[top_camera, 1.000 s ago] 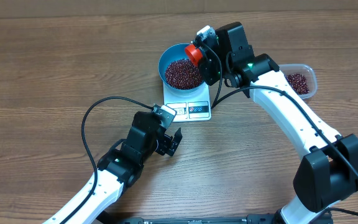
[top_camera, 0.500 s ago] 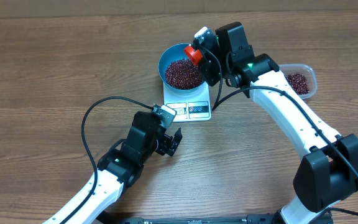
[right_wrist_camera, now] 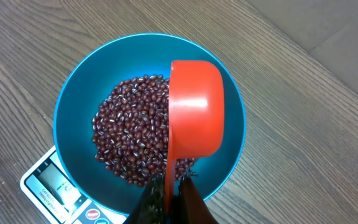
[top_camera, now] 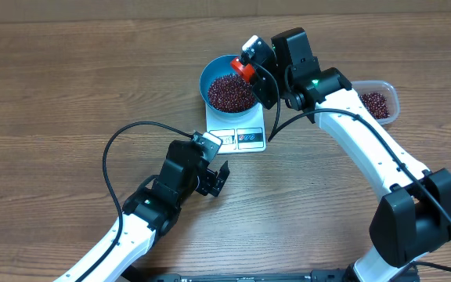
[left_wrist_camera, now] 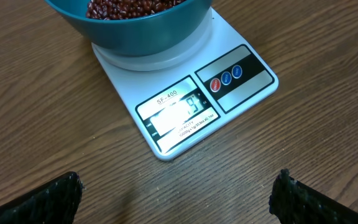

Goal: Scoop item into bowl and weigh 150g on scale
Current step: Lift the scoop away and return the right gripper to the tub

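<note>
The right claw (right_wrist_camera: pixel 166 198) is clamping tight on the handle of a red scoop (right_wrist_camera: pixel 195 106). The scoop's long axis is running straight out from the claw over the blue bowl (right_wrist_camera: pixel 64 109). Its cup is hanging above the side of the bowl nearer this arm, with its smooth side facing the wrist camera, so the mouth is seemingly pointing sideways. The bowl is sitting on the white scale (left_wrist_camera: pixel 185 115) and carrying a broad pile of beans. More beans are lying in the clear container (top_camera: pixel 393 95) on the tabletop (top_camera: pixel 69 78), beyond the right arm. The left claw (left_wrist_camera: pixel 178 200) is hanging wide open and empty on the scale's display side, and the digits are proving too washed out for reading
</note>
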### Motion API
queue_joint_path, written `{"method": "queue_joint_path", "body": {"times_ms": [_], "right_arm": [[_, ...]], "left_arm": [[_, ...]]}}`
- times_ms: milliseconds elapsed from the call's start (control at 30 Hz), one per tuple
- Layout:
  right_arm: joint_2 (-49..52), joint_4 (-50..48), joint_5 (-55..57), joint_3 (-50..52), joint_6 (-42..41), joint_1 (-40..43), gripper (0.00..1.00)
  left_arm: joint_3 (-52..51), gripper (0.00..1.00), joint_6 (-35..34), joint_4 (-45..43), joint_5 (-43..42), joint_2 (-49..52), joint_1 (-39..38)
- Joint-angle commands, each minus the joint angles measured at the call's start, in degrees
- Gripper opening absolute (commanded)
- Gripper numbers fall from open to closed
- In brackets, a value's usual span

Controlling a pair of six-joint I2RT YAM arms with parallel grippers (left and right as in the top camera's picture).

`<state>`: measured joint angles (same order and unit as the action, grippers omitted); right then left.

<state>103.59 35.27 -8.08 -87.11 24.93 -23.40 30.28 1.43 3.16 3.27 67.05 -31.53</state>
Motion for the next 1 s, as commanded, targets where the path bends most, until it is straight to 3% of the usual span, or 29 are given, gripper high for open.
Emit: {"method": "queue_joint_path", "body": {"times_ms": [0, 133, 400, 567, 967], "right_arm": [[-1.4, -0.6, 0.3, -2.3, -3.6, -0.1, 0.04], [-4.1, -0.4, 0.1, -2.7, -8.6, 1.6, 0.04], [-10.2, 1.3, -12.9, -2.7, -10.4, 7.7, 0.04], [-11.7, 1.6, -15.3, -2.7, -13.2, 10.4, 0.04], [-11.8, 1.5, -11.0, -2.6, -11.2, 5.0, 0.04]], "left_arm": [[-0.3, 0.99, -0.8, -0.2, 0.1, 0.5, -0.3], [-0.3, 1.00, -0.8, -0.2, 0.1, 0.5, -0.3], [-0.3, 0.99, -0.8, -0.2, 0.1, 0.5, -0.3], [-0.3, 0.99, -0.8, -0.2, 0.1, 0.5, -0.3], [-0.3, 1.00, -0.8, -0.2, 0.1, 0.5, -0.3]]}}
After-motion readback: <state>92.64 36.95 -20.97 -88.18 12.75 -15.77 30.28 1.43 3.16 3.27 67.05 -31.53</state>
